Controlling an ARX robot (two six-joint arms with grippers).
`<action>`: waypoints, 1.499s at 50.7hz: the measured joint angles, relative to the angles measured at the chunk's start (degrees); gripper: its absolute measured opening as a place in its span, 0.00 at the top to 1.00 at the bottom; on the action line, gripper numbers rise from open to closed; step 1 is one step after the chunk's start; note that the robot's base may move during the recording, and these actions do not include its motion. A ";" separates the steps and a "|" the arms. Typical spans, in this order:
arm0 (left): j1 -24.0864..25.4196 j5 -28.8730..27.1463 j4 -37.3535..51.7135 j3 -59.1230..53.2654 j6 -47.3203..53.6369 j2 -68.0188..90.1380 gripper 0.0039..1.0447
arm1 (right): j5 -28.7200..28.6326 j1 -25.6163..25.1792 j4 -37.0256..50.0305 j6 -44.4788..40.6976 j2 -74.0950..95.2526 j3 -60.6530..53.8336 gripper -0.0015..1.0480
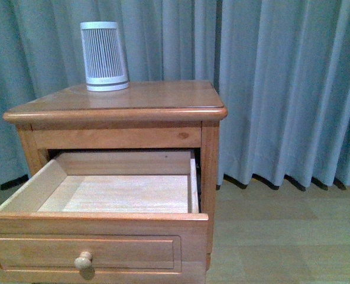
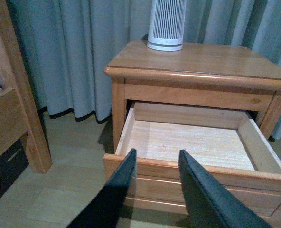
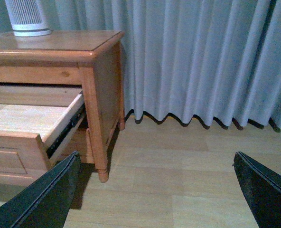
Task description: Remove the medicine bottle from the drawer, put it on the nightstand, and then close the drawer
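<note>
The nightstand (image 1: 163, 100) stands before the curtain with its upper drawer (image 1: 98, 222) pulled wide open. The pale wood floor of the drawer (image 2: 192, 145) shows bare; the medicine bottle is not visible in any view. My left gripper (image 2: 157, 156) hangs open just in front of the drawer's front panel, its dark fingers (image 2: 202, 190) spread with nothing between them. My right gripper (image 3: 157, 159) is open wide over the floor, to the right of the nightstand (image 3: 98, 95), holding nothing. Neither arm shows in the front view.
A large white ribbed cylinder (image 1: 104, 56) stands on the back left of the nightstand top. Grey curtains (image 1: 281, 89) hang behind. A wooden bed frame (image 2: 17, 104) stands to the left. Wood-look floor (image 3: 178, 180) lies to the right.
</note>
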 joint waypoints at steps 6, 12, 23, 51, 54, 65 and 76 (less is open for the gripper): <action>0.11 0.81 0.02 -2.16 0.50 -1.81 0.92 | 0.04 0.02 0.00 -0.02 0.00 0.00 0.07; 0.24 0.74 0.00 -4.15 0.61 -4.00 0.97 | 0.04 0.02 0.00 -0.02 -0.02 0.00 0.07; 0.28 0.61 -1.20 -7.08 0.61 -8.07 0.97 | -0.24 0.02 0.02 -0.02 -0.04 0.00 0.07; 0.28 0.59 -11.50 -11.06 0.61 -22.36 0.97 | -10.67 0.44 5.64 9.81 33.11 20.46 0.07; 0.28 0.59 -11.50 -11.06 0.61 -22.49 0.97 | -9.62 2.14 6.82 9.64 40.63 27.26 0.07; 0.28 0.59 -11.50 -11.06 0.63 -22.56 0.97 | -4.26 9.64 -0.96 8.57 70.97 53.70 0.07; 0.28 0.59 -11.50 -11.06 0.61 -22.58 0.97 | -2.78 11.13 -18.88 13.00 97.37 77.96 0.07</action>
